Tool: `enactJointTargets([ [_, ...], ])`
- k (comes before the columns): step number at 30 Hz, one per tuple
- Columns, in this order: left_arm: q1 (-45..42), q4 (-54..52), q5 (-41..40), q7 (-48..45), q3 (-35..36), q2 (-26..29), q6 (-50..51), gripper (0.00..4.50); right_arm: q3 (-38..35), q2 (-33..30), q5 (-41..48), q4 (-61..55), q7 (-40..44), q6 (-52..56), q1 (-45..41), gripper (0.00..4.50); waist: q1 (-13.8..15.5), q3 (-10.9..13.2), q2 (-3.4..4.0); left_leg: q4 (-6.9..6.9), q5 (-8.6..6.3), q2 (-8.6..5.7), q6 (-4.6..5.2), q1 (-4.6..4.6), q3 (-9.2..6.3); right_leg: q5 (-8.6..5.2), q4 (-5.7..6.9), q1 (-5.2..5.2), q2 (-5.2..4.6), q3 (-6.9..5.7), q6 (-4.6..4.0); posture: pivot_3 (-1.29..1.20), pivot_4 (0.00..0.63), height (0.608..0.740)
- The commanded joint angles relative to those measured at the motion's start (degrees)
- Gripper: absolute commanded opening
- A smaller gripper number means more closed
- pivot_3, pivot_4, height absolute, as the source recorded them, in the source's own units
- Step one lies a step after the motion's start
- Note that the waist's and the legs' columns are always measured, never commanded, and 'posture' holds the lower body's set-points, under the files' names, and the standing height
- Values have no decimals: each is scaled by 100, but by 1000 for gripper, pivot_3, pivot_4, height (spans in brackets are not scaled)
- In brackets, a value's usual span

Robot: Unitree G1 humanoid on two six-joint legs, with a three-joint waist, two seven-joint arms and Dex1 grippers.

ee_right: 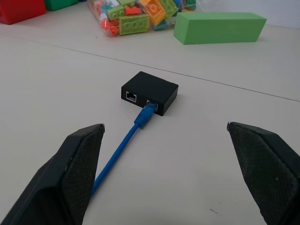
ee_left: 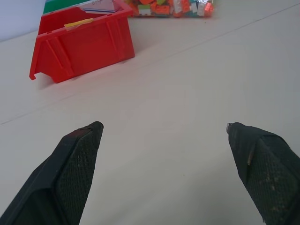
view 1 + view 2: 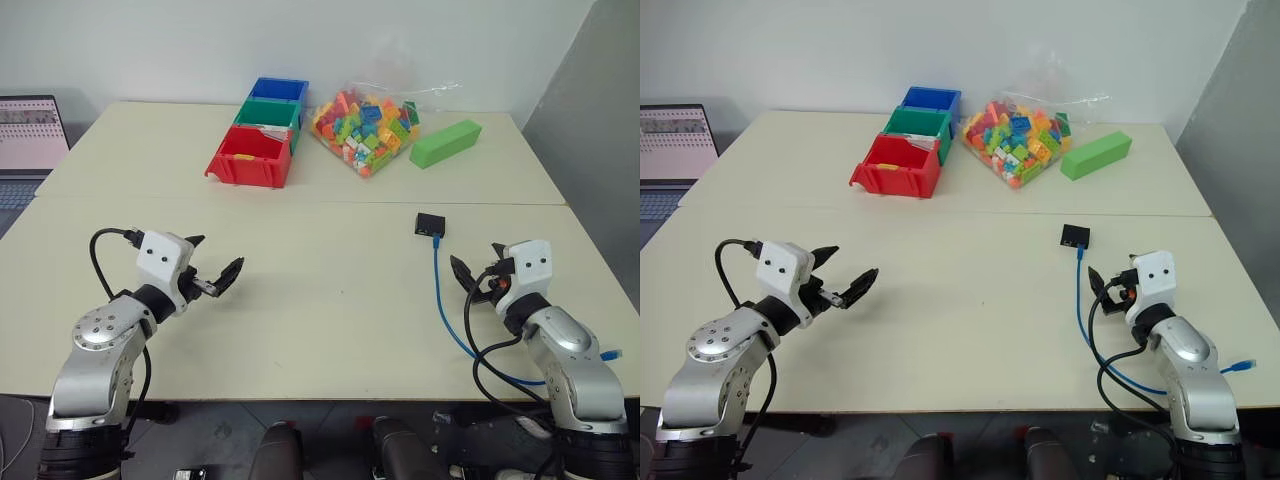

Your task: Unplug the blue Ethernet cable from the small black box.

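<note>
Toward the right edge of the tabletop (image 3: 330,300) sits the small black box (image 1: 150,92), matte, no legible marking; two ports on its near face, one empty. The blue Ethernet cable (image 1: 123,143) is plugged into the other port and trails to the near edge. Right gripper (image 1: 164,173) spread wide, empty, short of the box. Left gripper (image 2: 164,171) likewise wide, empty, well apart near the left edge.
</note>
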Motion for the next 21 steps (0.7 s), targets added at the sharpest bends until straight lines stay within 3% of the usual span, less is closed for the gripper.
enactJointTargets([
  [1, 2, -374, -101, 33, 85, 29, 62, 4500, -111, -91, 20, -72, 8, -51, -55, 4444, 0, 0, 0, 0, 0, 0, 0, 0, 0, 0, 0, 0, 0, 0, 0, 0, 150, 740],
  [15, -52, -672, -44, 63, -332, -35, 469, 4500, 143, -77, -284, 206, -216, 137, -160, 4444, 3, 0, 0, 0, 0, -1, 0, 0, 1, 0, 0, 0, 0, 1, 0, 0, 150, 740],
  [21, -195, -1084, -600, -819, -880, 40, 608, 4500, 366, 274, -504, 745, -536, 9, -469, 4444, 1, 0, 0, 1, 0, 0, 0, 0, 1, 0, 1, 0, 1, 0, 0, 0, 150, 740],
])
